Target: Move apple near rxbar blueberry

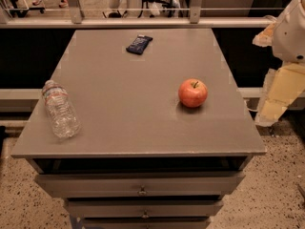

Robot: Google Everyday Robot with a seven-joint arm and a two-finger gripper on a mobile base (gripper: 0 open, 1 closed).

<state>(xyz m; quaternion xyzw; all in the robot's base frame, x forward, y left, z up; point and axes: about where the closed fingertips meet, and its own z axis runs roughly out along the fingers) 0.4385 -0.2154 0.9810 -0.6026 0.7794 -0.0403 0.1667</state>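
The apple (193,93), red-orange with a short stem, stands on the right part of the grey cabinet top (138,113). The rxbar blueberry (139,44), a flat dark navy wrapper, lies near the far edge, a little left of centre and well away from the apple. My gripper (275,106) hangs off the right side of the cabinet, beyond its edge, to the right of the apple and apart from it. It holds nothing that I can see.
A clear plastic water bottle (60,109) lies on its side at the front left of the top. Drawers (140,184) sit below the front edge. A railing (143,22) runs behind the cabinet. Speckled floor lies to the right.
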